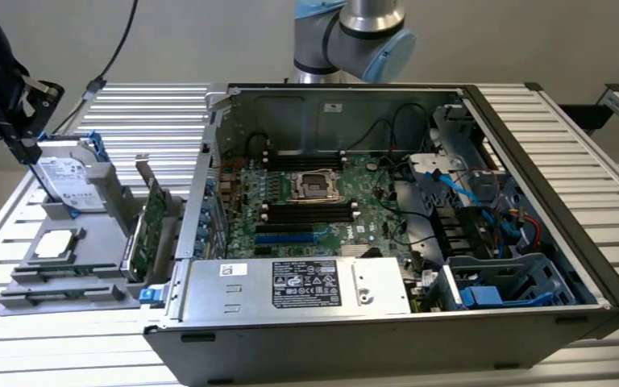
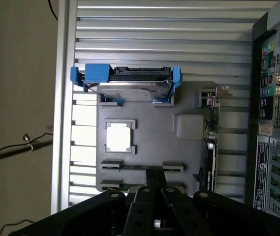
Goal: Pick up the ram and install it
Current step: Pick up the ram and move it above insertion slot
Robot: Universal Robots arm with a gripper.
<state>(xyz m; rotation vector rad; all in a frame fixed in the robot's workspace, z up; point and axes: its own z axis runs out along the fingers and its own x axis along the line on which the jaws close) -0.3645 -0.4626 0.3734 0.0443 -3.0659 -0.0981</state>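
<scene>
Ram (image 2: 142, 167): found standing on edge in its holders at the end of the grey fixture tray (image 2: 149, 142) away from the hard drive (image 2: 130, 91). It is outside the computer case (image 1: 374, 355), on the exterior view's left, and not yet picked up. My gripper (image 2: 154, 176) hangs well above the tray, fingers pressed together with nothing between them and tips roughly over the stick's mid-length. Step in hand, as I judge it, is the approach to the grasp. Recommendations: my fingers must part before any descent, enough to straddle the thin board, since closed they would strike its top edge. Pads should meet the flat faces, square to its length and at its middle, so it lifts level out of both holders. Descent should be plumb, as a tilt risks binding it there. Clearances: the processor (image 2: 118, 136) lies apart, further along the tray. The upright expansion card (image 2: 212, 142) stands near one end of the stick and is the item most likely to be clipped.
</scene>
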